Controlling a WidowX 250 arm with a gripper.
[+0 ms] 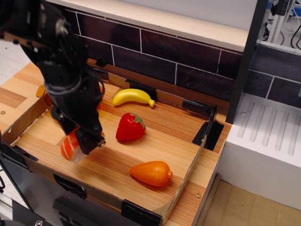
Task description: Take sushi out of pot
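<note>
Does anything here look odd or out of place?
Nothing looks spilled or broken. The gripper holds the sushi tilted low over the board, outside the pot, which the arm mostly hides. Banana, strawberry and carrot lie apart, undisturbed.

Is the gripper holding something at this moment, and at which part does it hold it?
Yes. The gripper holds the sushi, gripped at its right side; the exact finger contact is hidden by the arm.

The small toy sushi with its orange striped top and white rice (pixel 70 148) sits tilted, at six o'clock from the see-through orange plastic pot (pixel 47 96).
</note>
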